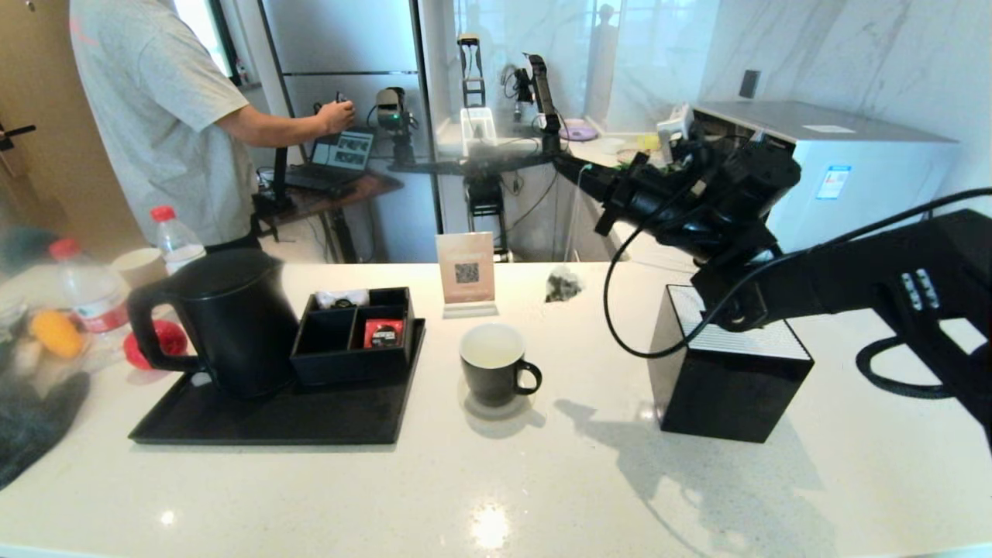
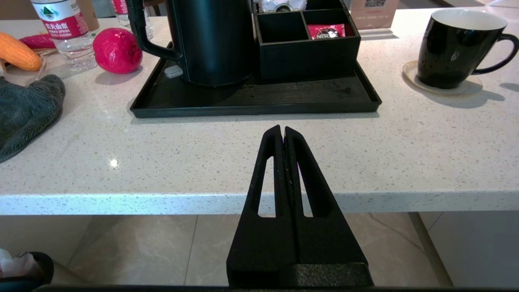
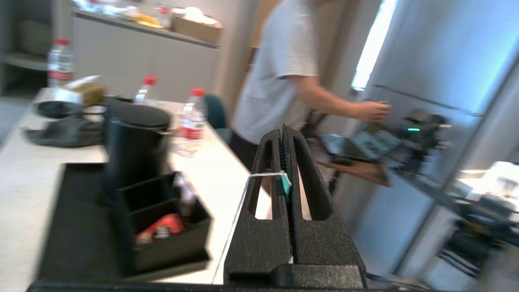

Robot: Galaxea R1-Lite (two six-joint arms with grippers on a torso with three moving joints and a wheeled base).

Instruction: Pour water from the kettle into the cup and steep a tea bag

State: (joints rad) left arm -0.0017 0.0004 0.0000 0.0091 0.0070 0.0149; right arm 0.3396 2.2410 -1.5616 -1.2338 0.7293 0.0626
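The matte black kettle (image 1: 232, 318) stands on the left of a black tray (image 1: 271, 422), handle to the left; the left wrist view also shows the kettle (image 2: 215, 40). The black cup (image 1: 496, 364) with a white inside sits mid-counter on a pale coaster (image 2: 409, 73); I cannot tell whether water is in it. My right gripper (image 1: 572, 165) is high above the counter's far side, shut on the tea bag's teal tag (image 3: 286, 184). A white string (image 3: 259, 175) hangs from it, and the tea bag (image 1: 563, 284) dangles behind and right of the cup. My left gripper (image 2: 283, 129) is shut and empty at the counter's front edge.
A black organizer box (image 1: 356, 333) with a red sachet shares the tray. A black box with a ribbed white top (image 1: 728, 372) stands right of the cup. A QR sign (image 1: 466, 271), bottles (image 1: 93, 294), a red ball (image 2: 117, 50), a grey cloth (image 2: 24, 109) and a person (image 1: 155, 101) are around.
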